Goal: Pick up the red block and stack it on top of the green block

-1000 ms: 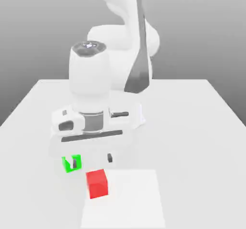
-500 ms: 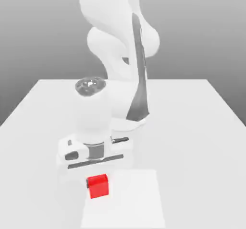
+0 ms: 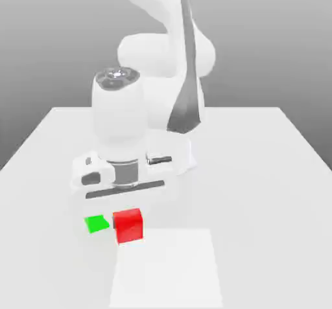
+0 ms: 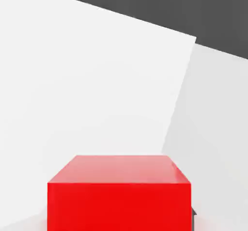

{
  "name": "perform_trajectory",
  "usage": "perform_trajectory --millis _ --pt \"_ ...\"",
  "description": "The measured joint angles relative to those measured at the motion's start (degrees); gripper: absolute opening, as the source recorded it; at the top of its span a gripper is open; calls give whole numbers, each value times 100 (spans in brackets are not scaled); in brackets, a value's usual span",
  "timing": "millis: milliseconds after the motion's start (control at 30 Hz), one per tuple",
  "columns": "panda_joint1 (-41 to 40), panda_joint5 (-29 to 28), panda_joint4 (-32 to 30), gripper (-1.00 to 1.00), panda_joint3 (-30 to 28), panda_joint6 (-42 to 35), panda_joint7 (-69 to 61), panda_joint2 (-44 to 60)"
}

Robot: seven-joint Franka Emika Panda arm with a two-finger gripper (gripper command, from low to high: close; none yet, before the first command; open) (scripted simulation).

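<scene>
One slip risk: your hand (image 3: 128,218) is clamped on the small matte red cube (image 3: 129,225) right beside the small matte green cube (image 3: 96,223), so sideways drift could knock it.

In the exterior view the red block (image 3: 128,226) is just right of the green block (image 3: 96,223) at lower left of centre, the arm's top is cut off, and the hand view's lower edge crops the red block.
</scene>
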Motion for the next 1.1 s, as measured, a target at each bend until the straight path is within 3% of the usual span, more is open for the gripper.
perform_trajectory --millis 200,400,733,1000,1033,1100 --pt "-448 -624 -303 -100 -175 -186 415 -455" --pt "-760 -810 -617 -100 -396 -349 517 -964" --pt "-968 -395 -1156 -100 -916 -531 195 -1748" --pt "-670 164 -1152 -100 -1124 864 -180 -343" --pt "-624 297 -1146 100 -1110 1035 -270 -164" --pt "-624 297 -1146 100 -1110 1035 -270 -164"
